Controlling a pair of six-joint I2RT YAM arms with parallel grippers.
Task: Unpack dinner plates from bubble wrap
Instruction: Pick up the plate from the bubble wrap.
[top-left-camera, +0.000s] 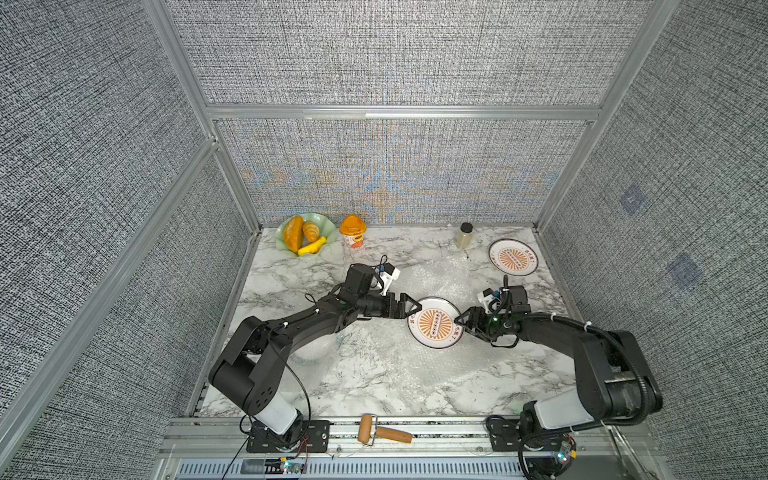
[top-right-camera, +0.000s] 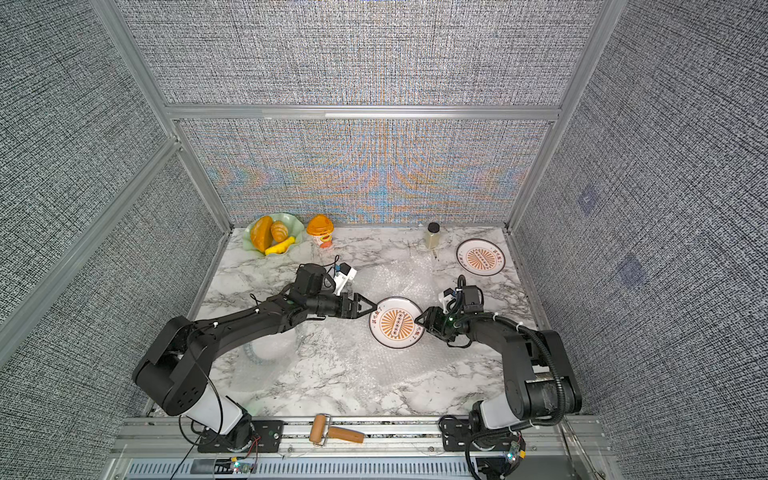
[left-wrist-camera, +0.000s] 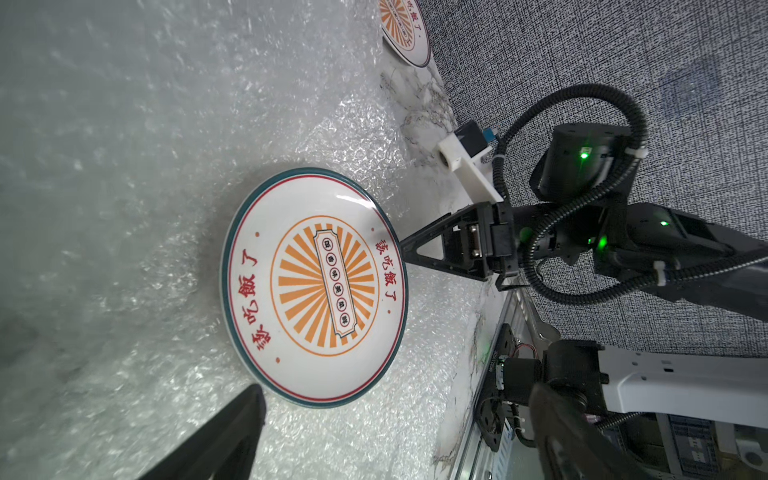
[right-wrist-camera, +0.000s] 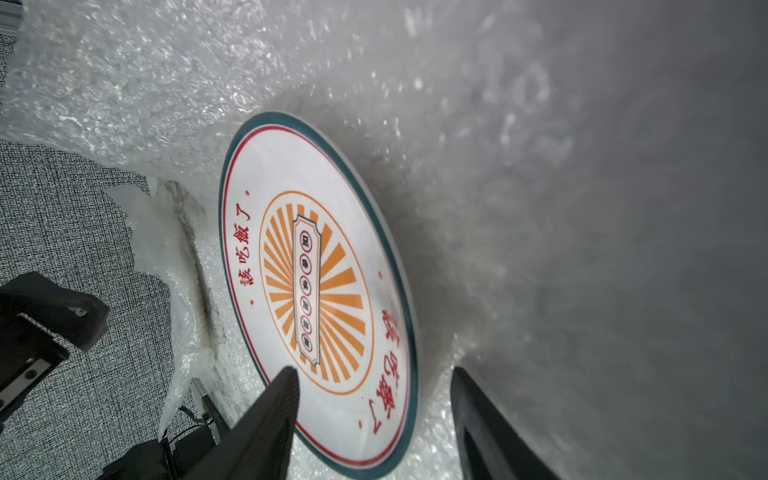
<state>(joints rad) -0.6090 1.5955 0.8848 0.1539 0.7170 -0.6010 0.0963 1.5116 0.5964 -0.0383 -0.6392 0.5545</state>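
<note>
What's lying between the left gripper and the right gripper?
A round white dark-rimmed plate with an orange sunburst centre, resting on clear bubble wrap; both top views show it.

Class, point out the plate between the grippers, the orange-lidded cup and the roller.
Plate (top-left-camera: 434, 322), in a top view, sunburst centre.
Cup (top-left-camera: 352, 225), in a top view, orange lid.
Roller (top-left-camera: 395, 435), in a top view, handle.

The near dinner plate (top-left-camera: 434, 322) is shown in white, ringed by a dark teal rim and a thin red line, with red lettering around an orange sunburst centre. The same pattern is repeated on the far dinner plate (top-left-camera: 514, 257). Clear, whitish-glinting bubble wrap (left-wrist-camera: 145, 124) is spread over a bench (top-left-camera: 286, 270) of white marble veined in grey. A pale green dish (top-left-camera: 327, 223) of golden-brown bread and an orange-lidded cup (top-left-camera: 353, 232) are set against grey woven walls (top-left-camera: 374, 54).
</note>
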